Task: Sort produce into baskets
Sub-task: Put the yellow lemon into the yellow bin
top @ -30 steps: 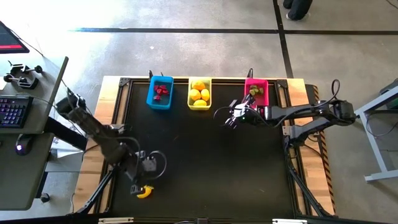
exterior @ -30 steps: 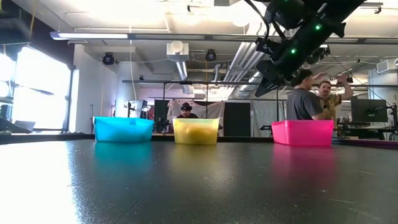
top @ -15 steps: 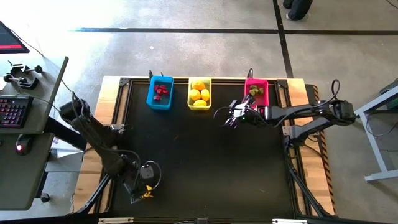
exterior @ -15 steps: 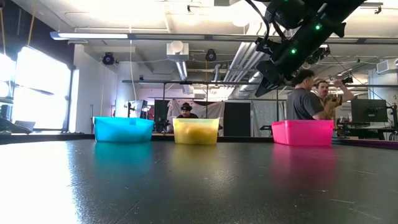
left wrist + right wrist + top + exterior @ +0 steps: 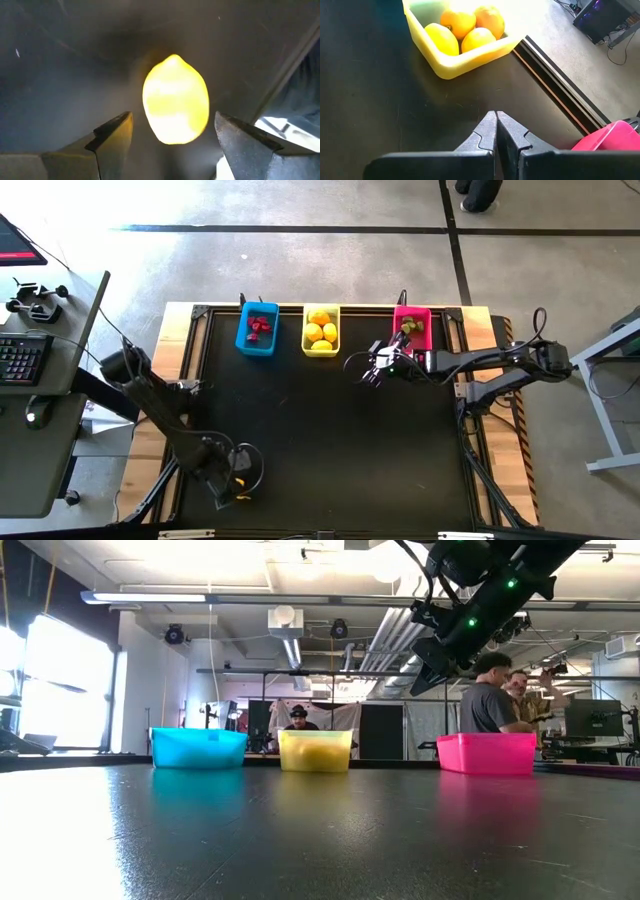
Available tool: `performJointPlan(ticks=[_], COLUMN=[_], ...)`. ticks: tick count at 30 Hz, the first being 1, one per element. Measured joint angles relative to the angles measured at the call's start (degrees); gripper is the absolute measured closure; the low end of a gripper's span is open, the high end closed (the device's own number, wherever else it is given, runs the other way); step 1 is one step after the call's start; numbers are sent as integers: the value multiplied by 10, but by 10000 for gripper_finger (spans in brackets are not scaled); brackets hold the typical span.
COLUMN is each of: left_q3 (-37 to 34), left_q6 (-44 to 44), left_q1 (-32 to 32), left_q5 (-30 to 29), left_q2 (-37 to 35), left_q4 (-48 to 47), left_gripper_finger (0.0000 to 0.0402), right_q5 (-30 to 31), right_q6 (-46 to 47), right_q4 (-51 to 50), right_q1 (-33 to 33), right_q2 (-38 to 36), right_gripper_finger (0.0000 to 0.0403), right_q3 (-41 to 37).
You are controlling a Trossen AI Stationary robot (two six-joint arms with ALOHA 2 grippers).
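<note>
A yellow lemon [image 5: 175, 100] lies on the black table near its front left; in the high view only a sliver of the lemon [image 5: 241, 496] shows under my left arm. My left gripper [image 5: 174, 122] is open, one finger on either side of the lemon with a gap on each side. My right gripper [image 5: 368, 370] hangs shut and empty above the table, between the yellow basket [image 5: 321, 328] and the pink basket [image 5: 411, 328]. The blue basket [image 5: 257, 328] holds red bits, the yellow one lemons [image 5: 457, 27] and oranges, the pink one green bits.
The three baskets stand in a row along the far edge, seen in the low view as blue [image 5: 198, 748], yellow [image 5: 315, 751] and pink [image 5: 487, 753]. The table's wooden rim [image 5: 170, 340] frames the black mat. People stand in the room beyond the table.
My left gripper has moved toward the table's near edge and come over the lemon, which now shows only as a sliver beneath it. The lemon has stayed about where it was.
</note>
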Motion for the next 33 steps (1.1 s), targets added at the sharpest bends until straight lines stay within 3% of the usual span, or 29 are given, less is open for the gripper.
performJointPlan(ticks=[6, 17, 21, 29, 33], left_q3=[0, 0, 0, 0, 0], left_q6=[44, 63, 78, 133, 199], left_q1=[-6, -23, -18, 29, 87], left_q5=[-33, -2, -3, -27, -57], left_q2=[13, 49, 43, 28, 10], left_q4=[1, -1, -12, -85, -99], left_gripper_finger=[131, 135, 165, 268, 275], right_q5=[0, 0, 0, 0, 0], right_q6=[0, -1, -1, 1, 9], right_q4=[0, 0, 0, -5, -7], right_q1=[0, 0, 0, 0, 0], right_q2=[0, 0, 0, 0, 0], right_gripper_finger=[403, 403, 403, 403, 403], right_q3=[0, 0, 0, 0, 0])
